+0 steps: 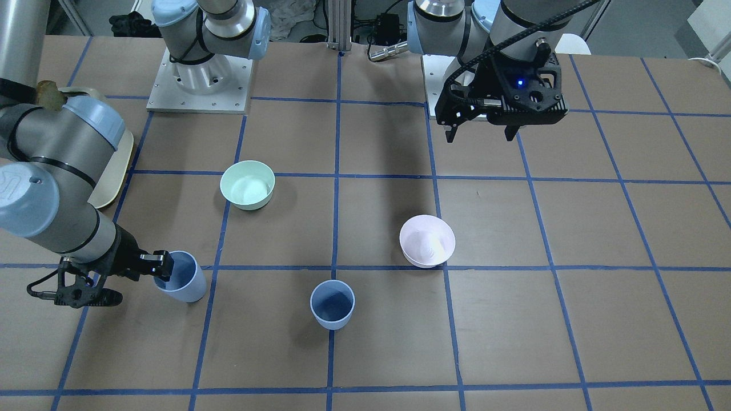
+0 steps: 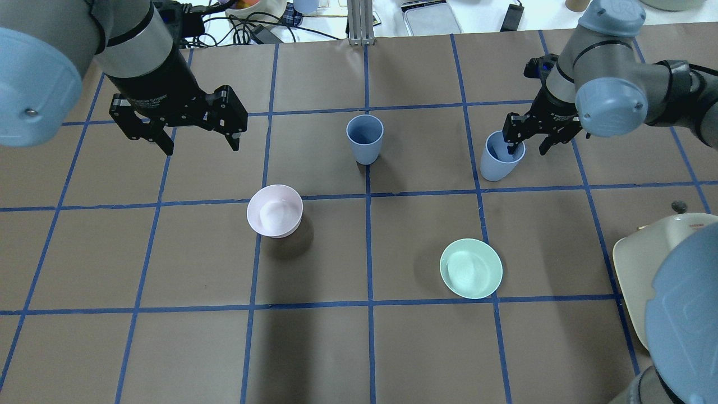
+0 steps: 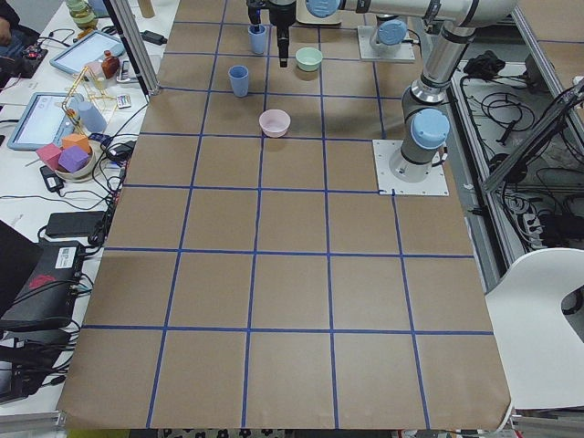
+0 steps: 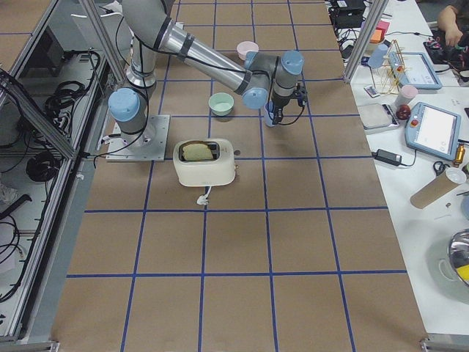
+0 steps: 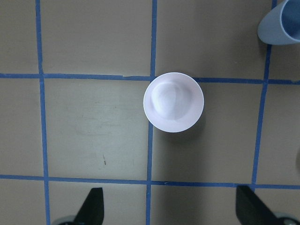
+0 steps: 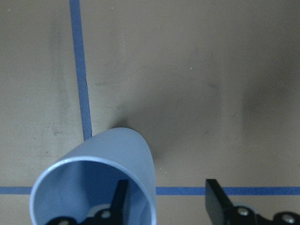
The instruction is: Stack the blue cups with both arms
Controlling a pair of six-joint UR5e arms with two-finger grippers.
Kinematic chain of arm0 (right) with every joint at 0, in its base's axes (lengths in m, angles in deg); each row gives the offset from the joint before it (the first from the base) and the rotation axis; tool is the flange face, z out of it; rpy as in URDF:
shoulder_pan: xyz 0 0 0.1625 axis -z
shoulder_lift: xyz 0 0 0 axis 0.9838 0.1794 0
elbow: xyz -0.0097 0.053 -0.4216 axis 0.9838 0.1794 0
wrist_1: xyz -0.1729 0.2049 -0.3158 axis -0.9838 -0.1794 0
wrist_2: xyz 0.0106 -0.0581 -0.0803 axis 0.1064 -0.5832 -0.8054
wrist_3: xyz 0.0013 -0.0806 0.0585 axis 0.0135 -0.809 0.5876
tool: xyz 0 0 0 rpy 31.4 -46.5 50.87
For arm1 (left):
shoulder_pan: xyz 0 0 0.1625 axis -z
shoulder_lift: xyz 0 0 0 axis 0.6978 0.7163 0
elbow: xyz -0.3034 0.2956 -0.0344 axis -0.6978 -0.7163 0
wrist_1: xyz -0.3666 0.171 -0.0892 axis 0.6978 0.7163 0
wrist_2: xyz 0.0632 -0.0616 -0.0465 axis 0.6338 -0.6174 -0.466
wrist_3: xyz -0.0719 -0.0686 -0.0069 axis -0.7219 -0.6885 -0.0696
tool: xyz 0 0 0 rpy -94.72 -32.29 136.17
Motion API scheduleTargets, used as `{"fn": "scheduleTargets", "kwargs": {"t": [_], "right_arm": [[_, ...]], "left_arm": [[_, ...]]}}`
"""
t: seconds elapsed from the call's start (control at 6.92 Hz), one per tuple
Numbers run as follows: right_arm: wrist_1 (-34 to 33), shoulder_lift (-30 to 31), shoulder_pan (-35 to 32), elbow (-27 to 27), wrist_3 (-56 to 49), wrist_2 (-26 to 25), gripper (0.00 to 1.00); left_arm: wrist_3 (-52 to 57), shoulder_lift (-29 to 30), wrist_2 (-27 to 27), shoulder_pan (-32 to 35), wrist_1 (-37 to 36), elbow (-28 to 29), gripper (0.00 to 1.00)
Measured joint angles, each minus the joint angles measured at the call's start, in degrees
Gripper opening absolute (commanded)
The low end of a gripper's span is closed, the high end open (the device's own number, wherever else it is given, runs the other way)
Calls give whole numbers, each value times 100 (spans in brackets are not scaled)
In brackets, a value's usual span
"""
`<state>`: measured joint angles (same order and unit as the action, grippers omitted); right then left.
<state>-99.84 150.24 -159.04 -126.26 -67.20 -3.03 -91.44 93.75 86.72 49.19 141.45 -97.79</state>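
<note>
Two pale blue cups stand on the brown table. One cup (image 2: 364, 137) (image 1: 332, 304) stands free near the middle, upright; it also shows at the top right of the left wrist view (image 5: 283, 23). The other cup (image 2: 499, 163) (image 1: 183, 279) (image 6: 101, 180) leans a little. My right gripper (image 2: 527, 150) (image 1: 137, 281) (image 6: 166, 201) is open and straddles its rim, one finger inside the cup and the other outside with a wide gap. My left gripper (image 2: 201, 147) (image 1: 478, 137) (image 5: 171, 208) is open and empty, held above the table, apart from both cups.
A pale pink bowl (image 2: 275, 210) (image 5: 173, 102) sits below and in front of my left gripper. A mint-green bowl (image 2: 471, 268) (image 1: 248, 184) sits nearer the robot. A cream toaster (image 2: 645, 269) (image 4: 205, 161) stands by the right arm's base.
</note>
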Motion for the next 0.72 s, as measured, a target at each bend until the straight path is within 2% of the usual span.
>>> {"fn": "scheduleTargets", "kwargs": {"t": [0.14, 0.72], "right_arm": [[-67, 6, -4, 3, 7, 106, 4], [-60, 341, -275, 344, 313, 97, 5]], "left_arm": [[0, 1, 0, 0, 0, 1, 100], [0, -6, 0, -9, -1, 4, 100]]}}
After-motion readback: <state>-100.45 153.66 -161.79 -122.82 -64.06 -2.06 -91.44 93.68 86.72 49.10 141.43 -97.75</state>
